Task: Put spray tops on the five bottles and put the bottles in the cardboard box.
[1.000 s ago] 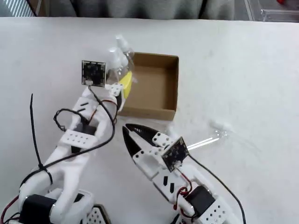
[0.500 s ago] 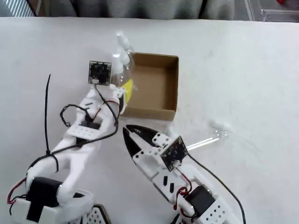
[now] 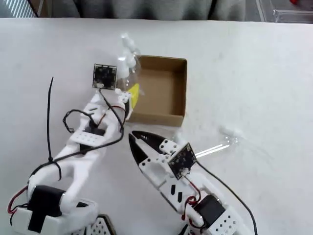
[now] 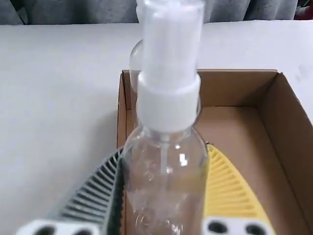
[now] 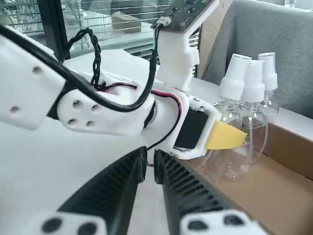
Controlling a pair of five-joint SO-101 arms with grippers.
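Note:
My left gripper (image 3: 128, 95) is shut on a clear bottle (image 4: 164, 161) with a white spray top, which stands upright between the grey and yellow pads. It hangs at the left wall of the open cardboard box (image 3: 161, 117). Two more capped bottles (image 5: 261, 78) stand close behind the held bottle (image 5: 230, 122), at the box's far left corner; whether they are inside I cannot tell. My right gripper (image 3: 132, 134) is slightly open and holds nothing, low over the table in front of the box. A loose spray top (image 3: 229, 139) with its tube lies on the table to the right.
The box floor (image 4: 234, 142) is bare brown cardboard. White table (image 3: 254, 73) stretches free to the right of and behind the box. A clear plastic container (image 3: 288, 12) stands at the far right edge.
A second ago my left arm shifted a little to the right with the bottle, closer to the box's left wall. It has since held still. The right arm has not moved.

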